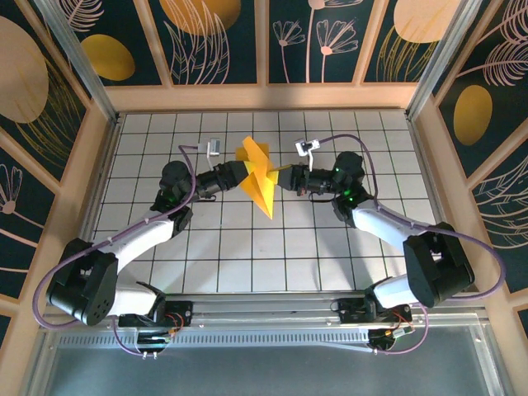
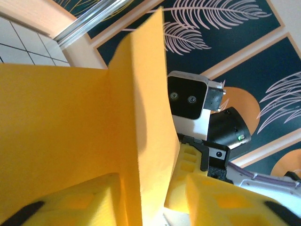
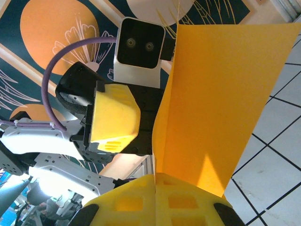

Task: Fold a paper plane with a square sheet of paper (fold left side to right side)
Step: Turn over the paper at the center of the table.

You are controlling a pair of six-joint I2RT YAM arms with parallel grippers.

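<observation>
The two arms meet over the middle of the counter (image 1: 247, 247), tip to tip, with the sheet of paper (image 1: 258, 180) caught between them. It is no longer flat: the orange-yellow sheet is folded into stiff flaps. One pointed end hangs down toward the near side, below both pincers, and a fan of flaps sticks up past them on the far side.

The right pincer (image 3: 156, 181) is clenched on the sheet. Seen from its own wrist, its two yellow fingers (image 3: 122, 202) sit pressed together, and the paper rises straight out of the seam between them as a broad upright panel. Just beyond that panel, on its other face, is the left arm's yellow finger pad.

The left pincer (image 2: 153, 188) has the paper standing between its fingers. One flap spreads wide across its left finger and a second flap rises edge-on from the gap. A slit of space shows between that flap and the pincer's right finger, so this pincer isn't really squeezing the paper, only bracketing it.

The sheet appears to be lifted off the tiles, level with both pincers.
</observation>
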